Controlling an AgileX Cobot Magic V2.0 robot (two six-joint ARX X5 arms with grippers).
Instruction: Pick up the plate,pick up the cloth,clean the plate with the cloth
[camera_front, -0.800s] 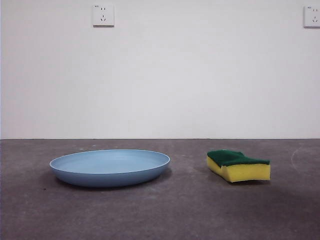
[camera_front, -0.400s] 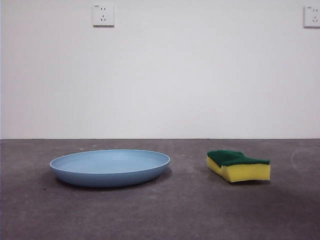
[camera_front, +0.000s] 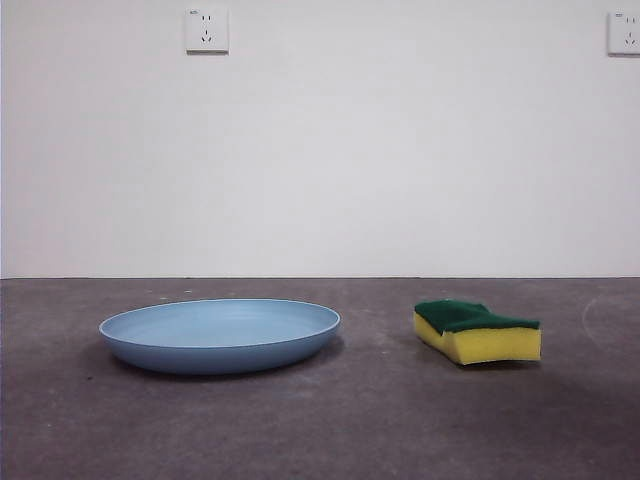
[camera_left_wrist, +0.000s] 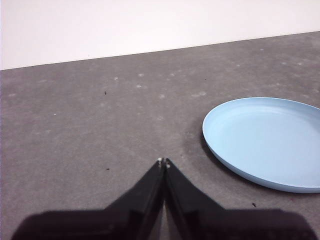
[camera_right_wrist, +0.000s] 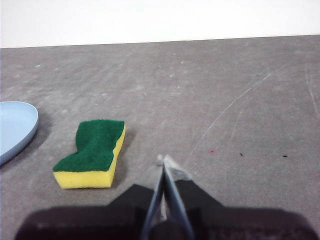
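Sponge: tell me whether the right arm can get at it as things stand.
Probably yes. The sponge lies alone on the table, green side up, apart from the plate; nothing stands between it and the right tool, which is shut.

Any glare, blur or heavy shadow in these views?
Front view: even soft light, no glare, faint shadows under the plate and sponge. Left wrist view: sharp; left gripper dark at the bottom edge. Right wrist view: right gripper tips slightly blurred.

Dark grey, scuffed table (camera_front: 380, 420), light-blue plate (camera_front: 220, 335) lying flat at about 9 o'clock, cloth (camera_front: 477, 331) — a yellow sponge, green scouring side up — at 3 o'clock, the two well apart, both resting directly on the table
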